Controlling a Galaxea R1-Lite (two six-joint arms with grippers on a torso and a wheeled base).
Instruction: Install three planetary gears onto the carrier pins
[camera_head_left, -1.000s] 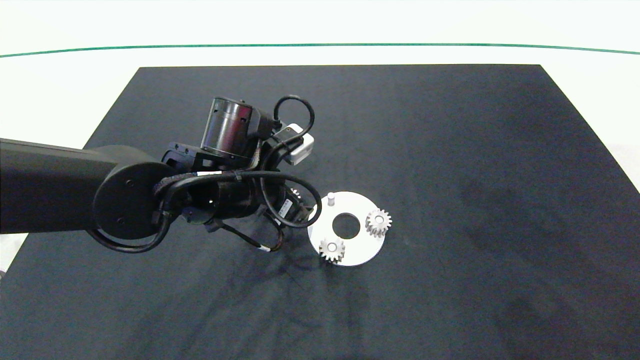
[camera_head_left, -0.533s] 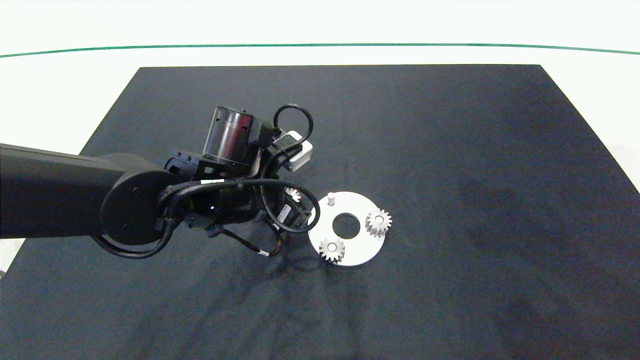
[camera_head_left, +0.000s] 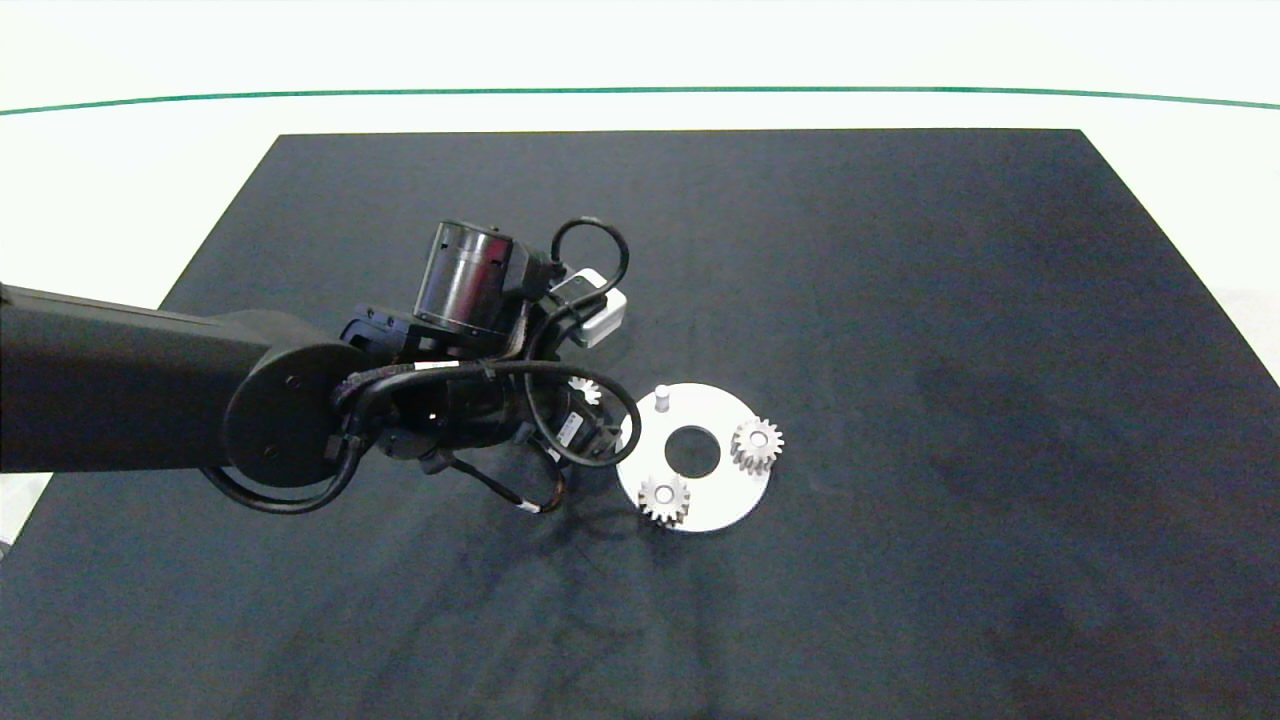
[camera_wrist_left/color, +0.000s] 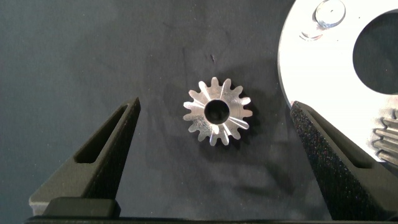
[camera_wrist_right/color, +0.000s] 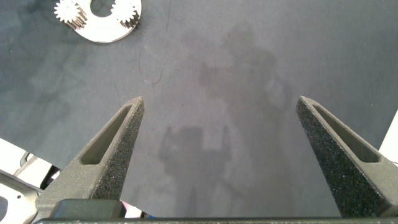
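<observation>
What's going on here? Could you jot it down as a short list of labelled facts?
Disc: white ring-shaped disc on a black mat
Gears fitted: two
Bare pin: one
Loose gear: lies flat on the mat, beside the disc
Left claw: open, one finger on each side of the loose gear, not touching
Right claw: open, above bare mat, away from the disc

A black rectangular cloth mat (camera_head_left: 900, 300) covers the white table (camera_head_left: 120, 170), where a thin green line (camera_head_left: 640, 90) runs beyond it.
</observation>
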